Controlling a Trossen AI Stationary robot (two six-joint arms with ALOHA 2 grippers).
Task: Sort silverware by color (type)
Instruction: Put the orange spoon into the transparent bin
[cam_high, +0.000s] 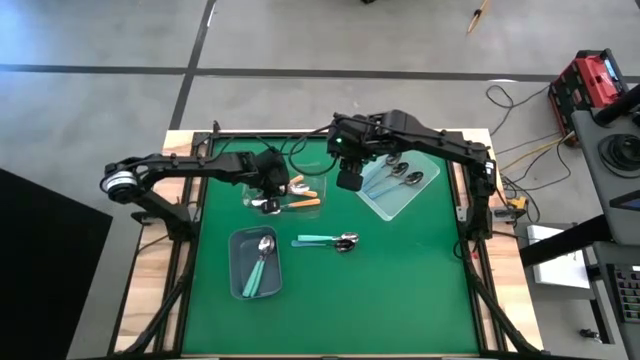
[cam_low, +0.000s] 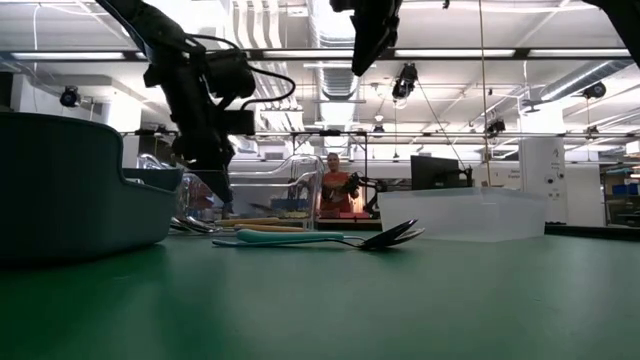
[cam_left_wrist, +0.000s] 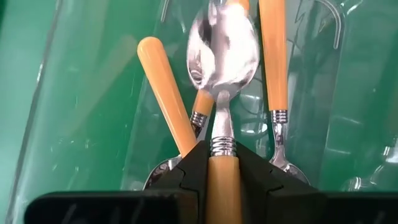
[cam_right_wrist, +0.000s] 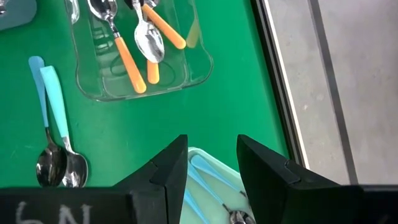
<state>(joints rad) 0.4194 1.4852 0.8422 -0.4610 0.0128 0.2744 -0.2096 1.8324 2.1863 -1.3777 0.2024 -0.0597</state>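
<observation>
Orange plastic handle of a shiny metal-bowled spoon (cam_left_wrist: 222, 112) sits pinched in the left claw (cam_left_wrist: 222, 180) over a clear bin (cam_high: 262, 192); right claw (cam_right_wrist: 211, 165) hangs released, empty.

Two dark, matte-black jointed arms, the left arm (cam_high: 190, 166) showing a silver-ringed joint and trailing black cables, the right arm (cam_high: 440, 148) glowing green at its wrist, each ending in a hand with two blocky, angular black fingers (cam_right_wrist: 169, 171).
</observation>
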